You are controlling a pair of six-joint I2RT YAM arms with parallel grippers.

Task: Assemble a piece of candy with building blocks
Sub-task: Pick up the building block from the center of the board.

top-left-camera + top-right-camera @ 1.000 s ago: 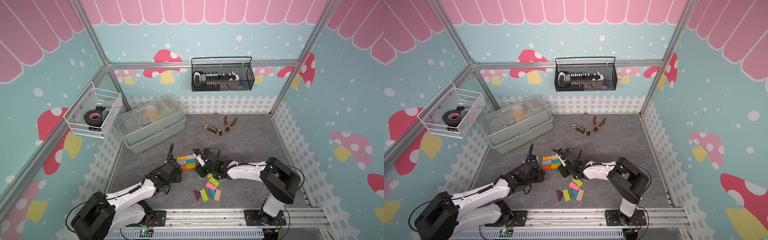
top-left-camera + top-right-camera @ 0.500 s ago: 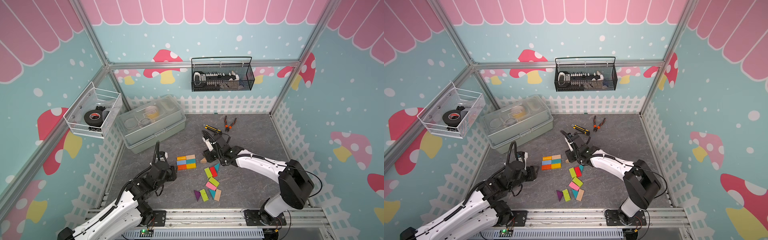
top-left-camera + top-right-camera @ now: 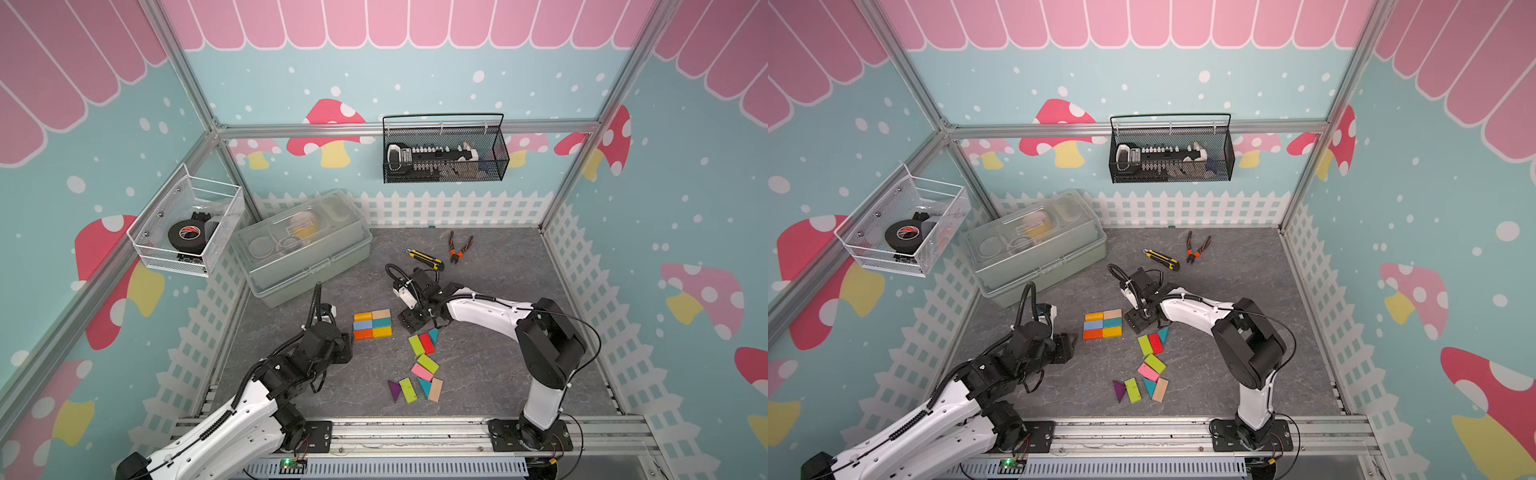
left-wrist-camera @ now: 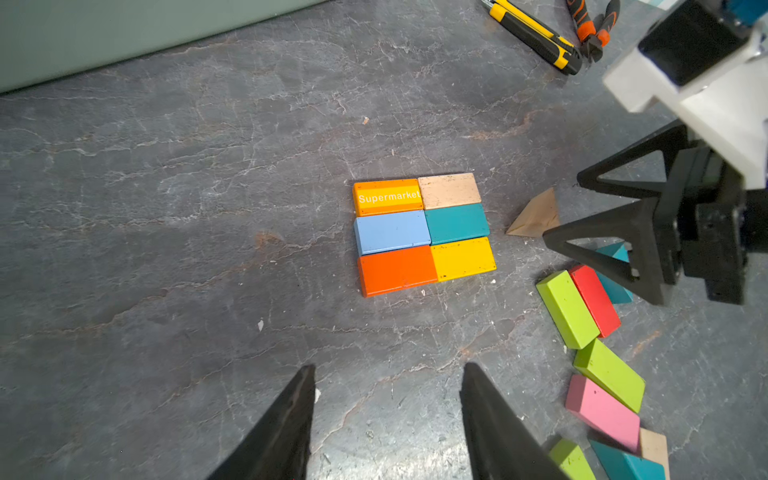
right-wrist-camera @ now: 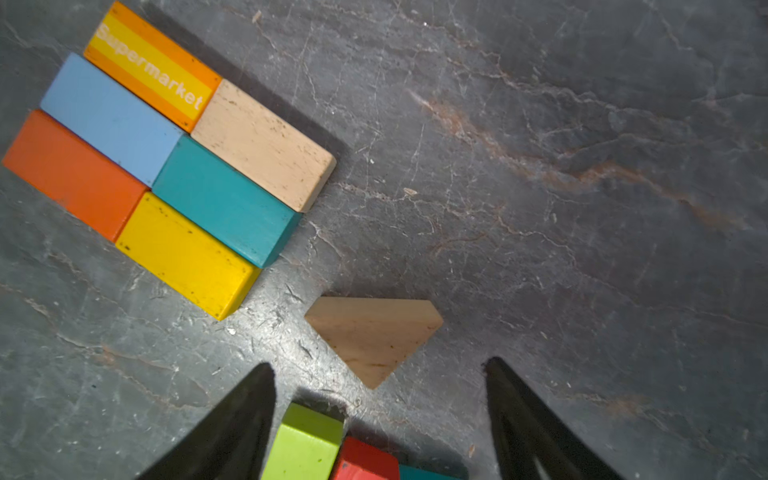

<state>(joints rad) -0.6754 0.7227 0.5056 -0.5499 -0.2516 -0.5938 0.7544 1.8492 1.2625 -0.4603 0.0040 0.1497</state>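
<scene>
Your right gripper [image 5: 380, 374] stands open, empty, over the tan wedge [image 5: 374, 334] lying on the desk [image 3: 498, 365] just right of the six-block rectangle [image 3: 372, 324]. Your left gripper [image 4: 388, 395] is open too, left of it.

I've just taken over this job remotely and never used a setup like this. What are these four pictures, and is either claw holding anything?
Two pictures look down from above on the whole booth; the others come from a camera on each arm's wrist. The machine is two white arms with black two-finger claws. The left gripper is open and empty, pointing at a six-block rectangle laid flat on the grey table. The right gripper is open too, over a tan triangle block that lies loose beside the rectangle, not touching it. More loose blocks lie nearer the arms' bases. A utility knife, pliers and a plastic box sit further back.
</scene>
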